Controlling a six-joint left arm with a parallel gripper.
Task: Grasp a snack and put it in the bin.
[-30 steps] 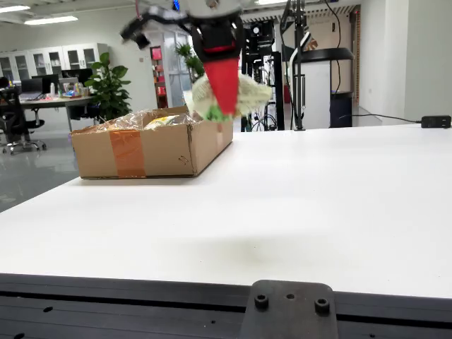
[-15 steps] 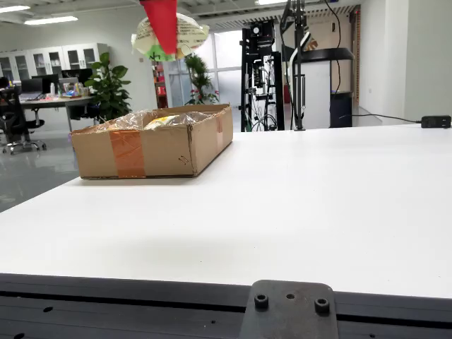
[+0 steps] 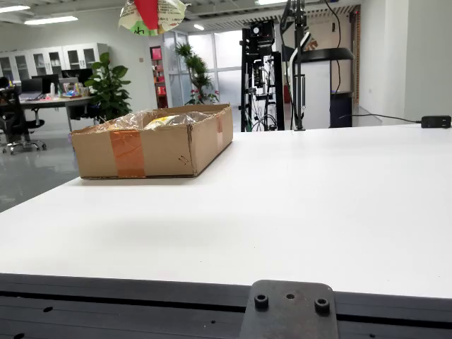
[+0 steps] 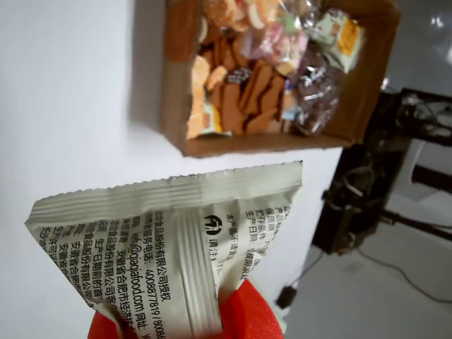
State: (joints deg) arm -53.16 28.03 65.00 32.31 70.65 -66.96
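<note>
Red gripper (image 4: 212, 318) pads were clamped on the snack packet (image 4: 169, 240), holding it by its lower edge in the wrist view. From the fixed view the packet (image 3: 152, 14) hung far higher than the cardboard bin (image 3: 152, 145), almost out of the top of the picture, whereas a second earlier it had been lower and just beside the bin's right end; the arm had risen and swung toward the bin's middle. Beyond the packet, the wrist view showed the bin (image 4: 176, 85) on the white bench (image 4: 70, 106), already packed with wrapped snacks (image 4: 268, 63). Judging by that, carrying was nearly done and only moving over the bin, lowering and release remained.
</note>
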